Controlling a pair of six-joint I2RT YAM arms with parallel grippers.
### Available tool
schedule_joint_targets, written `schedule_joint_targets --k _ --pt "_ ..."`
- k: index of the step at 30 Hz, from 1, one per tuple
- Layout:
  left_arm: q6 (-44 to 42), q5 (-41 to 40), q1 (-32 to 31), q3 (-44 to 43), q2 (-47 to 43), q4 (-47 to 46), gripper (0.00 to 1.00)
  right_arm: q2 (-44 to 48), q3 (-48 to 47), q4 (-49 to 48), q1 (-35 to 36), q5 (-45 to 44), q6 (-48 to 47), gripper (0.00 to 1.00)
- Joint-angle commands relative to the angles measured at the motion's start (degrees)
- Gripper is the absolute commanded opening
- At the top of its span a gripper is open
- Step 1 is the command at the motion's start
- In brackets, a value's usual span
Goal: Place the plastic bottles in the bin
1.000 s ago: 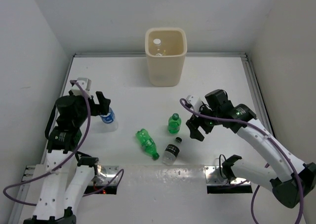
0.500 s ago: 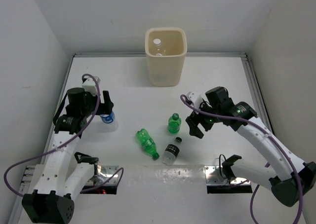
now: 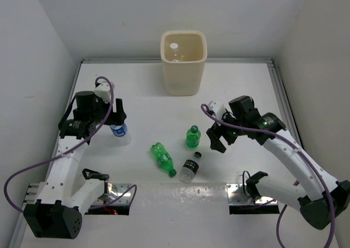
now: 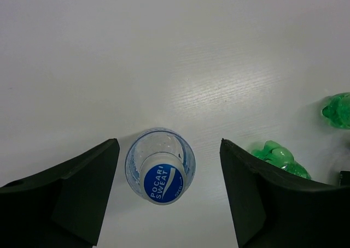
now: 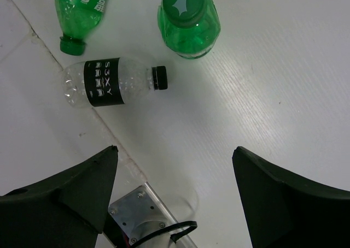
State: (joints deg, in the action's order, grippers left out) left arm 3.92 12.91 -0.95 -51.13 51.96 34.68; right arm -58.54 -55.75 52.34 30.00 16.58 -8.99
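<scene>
The cream bin (image 3: 184,62) stands at the back centre, with a white-capped bottle inside. A clear bottle with a blue cap (image 3: 120,131) stands upright at the left. My left gripper (image 3: 116,118) is open above it, and in the left wrist view the cap (image 4: 162,181) sits between the spread fingers of the gripper (image 4: 169,145). An upright green bottle (image 3: 192,136), a lying green bottle (image 3: 162,158) and a lying clear bottle with a dark label (image 3: 190,168) are in the middle. My right gripper (image 3: 216,139) is open and empty, just right of the upright green bottle (image 5: 188,19).
The right wrist view shows the dark-label bottle (image 5: 112,83) and the lying green bottle (image 5: 78,10) ahead of the gripper (image 5: 175,149). Metal mounting plates (image 3: 249,196) lie at the near edge. White walls enclose the table on three sides.
My left gripper has moved down above the blue-capped bottle. My right gripper has shifted only slightly. The bottles have not moved.
</scene>
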Motion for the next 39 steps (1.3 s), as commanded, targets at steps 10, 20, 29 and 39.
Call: schedule_joint_targets --k 10,20,29,39 --pt "-1.8 0.1 0.7 -5.0 1.4 5.6 0.74 1.2 0.6 -1.6 -0.4 -0.2 0.0 0.84" --pt "-2.3 -1.6 0.7 -6.1 1.4 8.0 0.66 1.1 0.9 -2.0 -0.6 0.2 0.1 0.84" --pt "-2.3 -2.1 0.7 -6.1 1.9 8.0 0.55 1.0 0.8 -1.8 -0.4 -0.1 -0.3 0.84" --pt "-6.2 4.6 0.7 -14.4 3.6 4.6 0.25 0.9 1.0 -2.2 -0.5 -0.1 -0.4 0.84"
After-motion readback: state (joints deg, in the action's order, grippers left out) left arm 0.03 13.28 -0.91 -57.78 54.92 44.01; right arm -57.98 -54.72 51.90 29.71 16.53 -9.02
